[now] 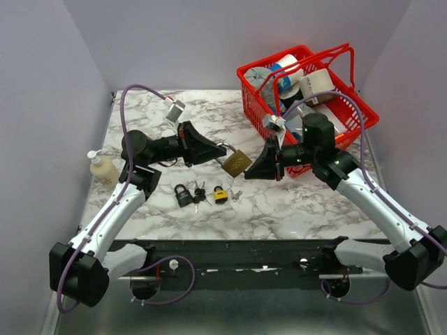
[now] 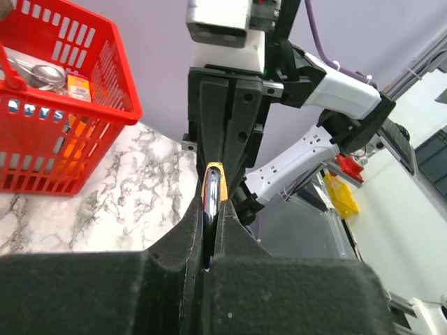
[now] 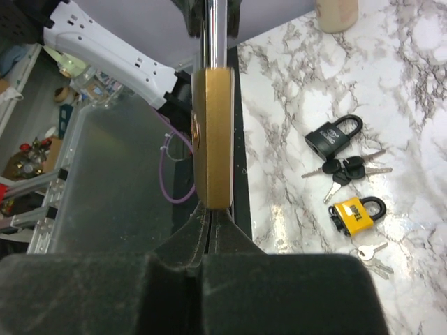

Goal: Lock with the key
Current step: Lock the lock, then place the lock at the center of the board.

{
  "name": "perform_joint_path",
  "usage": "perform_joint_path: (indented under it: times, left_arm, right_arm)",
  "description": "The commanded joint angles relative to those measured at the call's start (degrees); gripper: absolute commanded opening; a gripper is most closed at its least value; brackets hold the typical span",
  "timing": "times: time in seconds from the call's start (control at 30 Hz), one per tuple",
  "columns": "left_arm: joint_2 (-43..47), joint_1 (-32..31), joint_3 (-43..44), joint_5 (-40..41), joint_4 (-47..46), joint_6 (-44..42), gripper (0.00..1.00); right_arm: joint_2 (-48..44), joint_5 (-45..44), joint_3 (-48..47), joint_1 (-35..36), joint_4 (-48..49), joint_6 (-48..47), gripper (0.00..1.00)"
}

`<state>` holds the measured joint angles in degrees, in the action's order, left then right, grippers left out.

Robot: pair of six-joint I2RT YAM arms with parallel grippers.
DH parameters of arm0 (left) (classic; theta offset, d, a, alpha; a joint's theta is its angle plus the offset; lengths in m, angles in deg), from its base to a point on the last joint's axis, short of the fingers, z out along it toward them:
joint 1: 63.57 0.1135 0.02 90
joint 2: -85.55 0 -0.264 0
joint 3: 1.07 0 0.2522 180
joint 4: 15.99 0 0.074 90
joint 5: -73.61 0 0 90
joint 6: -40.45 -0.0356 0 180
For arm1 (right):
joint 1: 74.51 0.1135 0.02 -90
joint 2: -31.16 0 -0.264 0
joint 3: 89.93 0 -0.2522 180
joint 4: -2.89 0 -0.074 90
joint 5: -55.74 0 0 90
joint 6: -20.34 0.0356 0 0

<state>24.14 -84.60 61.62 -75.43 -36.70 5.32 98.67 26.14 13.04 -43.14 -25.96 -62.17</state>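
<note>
Right jaws together at brass padlock base, keyhole hidden; left jaws clamped on shackle.

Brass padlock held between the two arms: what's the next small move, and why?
Probably a roll of the right wrist, as if turning a key. The left gripper is shut on the shackle of the brass padlock, holding it aloft, and the right gripper has its jaws shut at the body's bottom edge, where a key would sit, though none shows.
</note>
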Motion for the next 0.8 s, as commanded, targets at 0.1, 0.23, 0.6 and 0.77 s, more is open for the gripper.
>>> perform_joint_path:
  times: [0.1,0.23,0.6,0.77]
  left_arm:
    - [-0.4,5.3,5.0,0.4,-8.7,3.2,0.0]
    - [-1.7,8.0,6.1,-0.4,-8.7,3.2,0.0]
    - [-10.0,-2.8,3.0,-1.0,27.9,-27.9,0.0]
    - [-22.8,-9.0,-2.1,-4.0,3.3,-10.8,0.0]
  right_arm:
    - [-3.9,-1.2,4.6,-1.0,-0.9,-0.2,0.01]
    - [-5.7,-1.8,7.1,-2.2,-4.0,-2.3,0.01]
    - [-14.8,-10.1,-2.1,-6.2,-19.9,-11.0,0.01]
    - [-15.8,-13.2,-3.0,-6.2,-21.6,-14.6,0.01]
